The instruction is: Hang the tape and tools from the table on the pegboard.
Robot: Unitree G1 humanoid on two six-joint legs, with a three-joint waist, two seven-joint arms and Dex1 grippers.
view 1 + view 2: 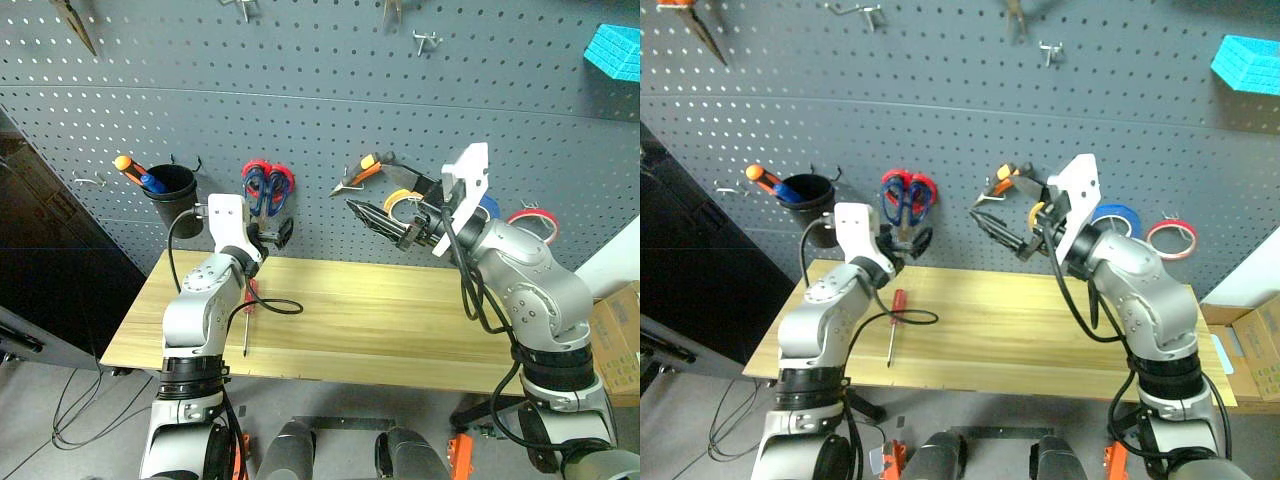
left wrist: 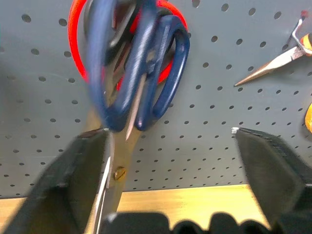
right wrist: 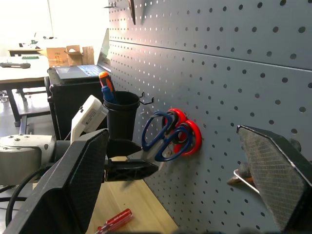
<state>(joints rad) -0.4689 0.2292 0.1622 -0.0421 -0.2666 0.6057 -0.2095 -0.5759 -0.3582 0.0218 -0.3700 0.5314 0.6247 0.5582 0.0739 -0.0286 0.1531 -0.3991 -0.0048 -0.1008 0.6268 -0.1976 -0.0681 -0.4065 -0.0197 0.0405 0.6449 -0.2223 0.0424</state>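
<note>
The left gripper [image 1: 272,236] has its jaws spread, blades of the dark-blue-handled scissors [image 2: 141,73] beside one finger, handles hooked on the dark grey perforated pegboard [image 1: 320,110]. It should probably back out straight. The right gripper [image 1: 395,225] is splayed, empty. The hook's hidden; blurred handles hide whether they're swinging.

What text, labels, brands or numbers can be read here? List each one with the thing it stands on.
None can be read.
cardboard box at the table's right end: faint marks, too small to read.
cardboard box on the far desk: no print can be made out.
blue-handled scissors, red-handled screwdriver, pegboard: no lettering visible.
</note>
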